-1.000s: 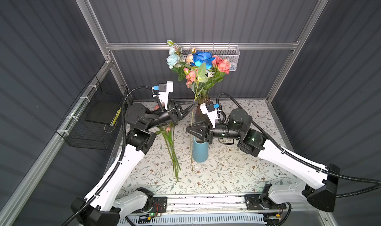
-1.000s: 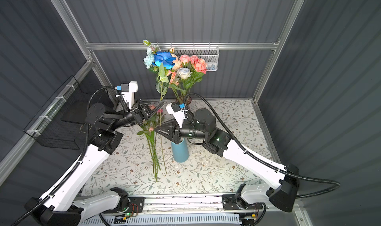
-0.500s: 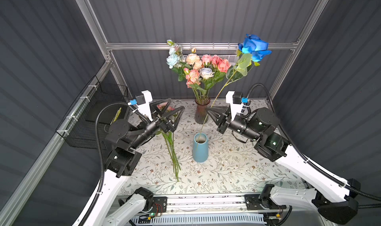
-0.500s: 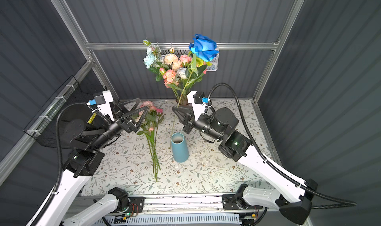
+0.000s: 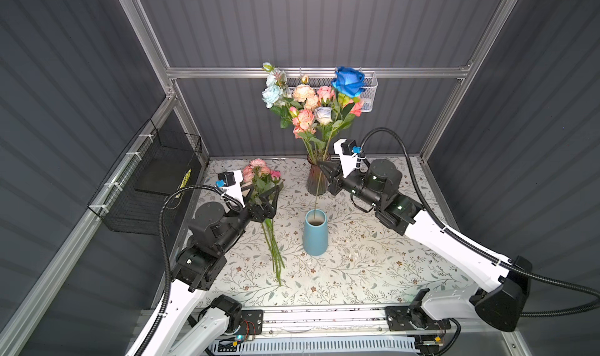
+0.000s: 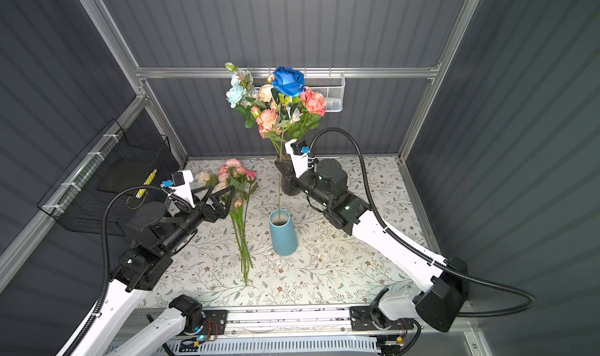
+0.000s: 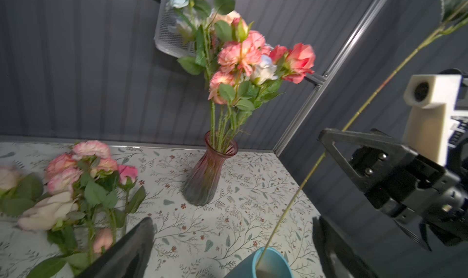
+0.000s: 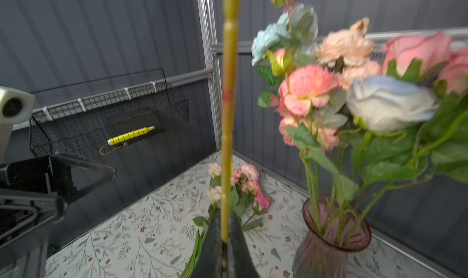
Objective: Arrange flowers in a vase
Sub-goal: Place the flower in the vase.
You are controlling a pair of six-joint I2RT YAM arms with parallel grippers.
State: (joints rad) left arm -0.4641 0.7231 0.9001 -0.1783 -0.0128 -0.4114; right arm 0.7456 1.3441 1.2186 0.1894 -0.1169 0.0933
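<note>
1. Right claw [image 5: 322, 167]: jaws pinched shut on the thin stem of the dark blue rose [image 5: 349, 80], gripping it partway up (the right wrist view shows the stem rising straight out of the closed tips).
2. Dark blue rose: held near upright, its head high and level with the topmost blooms behind it. The foot of its stem sits inside the mouth of the blue vase [image 5: 315, 234], as the left wrist view confirms.
3. Blue vase: upright at mid-counter, holding no other stem that I can see.
4. Left claw [image 5: 262, 192]: jaws spread wide and holding nothing, poised over the loose flowers [image 5: 259, 176]. Whether it touches them cannot be told.
5. Loose flowers: a bundle lying flat on the counter [image 5: 373, 257], just beside the blue vase, heads toward the back wall.
6. Pink glass vase [image 7: 207, 172]: at the back of the counter, holding a full bouquet [image 5: 305, 111].
7. Step in hand, as judged: seating the first stem in the blue vase.
8. Next move, as judged: lower the rose until its stem bottoms out, then part the jaws and draw clear. The heavy head will likely tip the stem against the rim.
</note>
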